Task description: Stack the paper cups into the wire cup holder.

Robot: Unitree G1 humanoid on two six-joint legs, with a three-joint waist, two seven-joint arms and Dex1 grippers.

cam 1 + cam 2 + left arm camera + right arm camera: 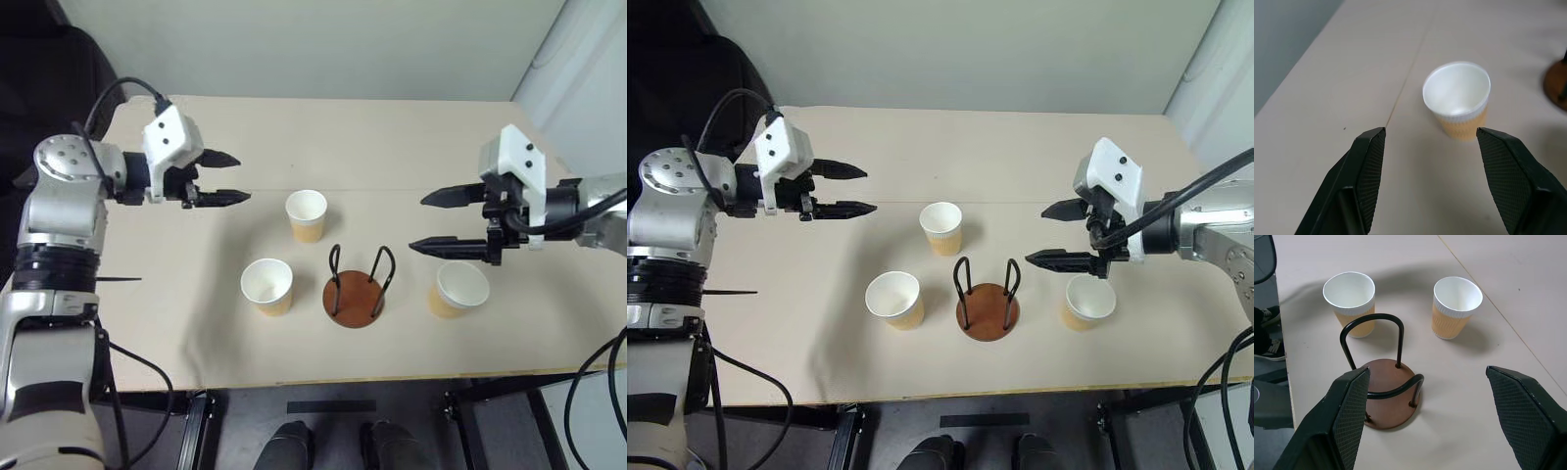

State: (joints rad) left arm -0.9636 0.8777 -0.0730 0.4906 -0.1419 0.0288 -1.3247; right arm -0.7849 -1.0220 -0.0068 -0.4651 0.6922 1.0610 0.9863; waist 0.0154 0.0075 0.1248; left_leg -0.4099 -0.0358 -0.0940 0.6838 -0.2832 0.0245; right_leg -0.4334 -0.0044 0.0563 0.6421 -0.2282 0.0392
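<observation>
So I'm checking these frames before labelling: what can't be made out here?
- Left wrist view: the wire cup holder is cut off by the picture's edge.
- Right wrist view: the holder's base is partly hidden by a finger of the right pincer.
- Head views: the right-hand cup is partly covered by that pincer's lower finger.

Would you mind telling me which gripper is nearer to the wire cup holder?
Right. The right gripper hangs open just beside the wire cup holder, above a cup; the left gripper is open farther off, across the table.
</observation>
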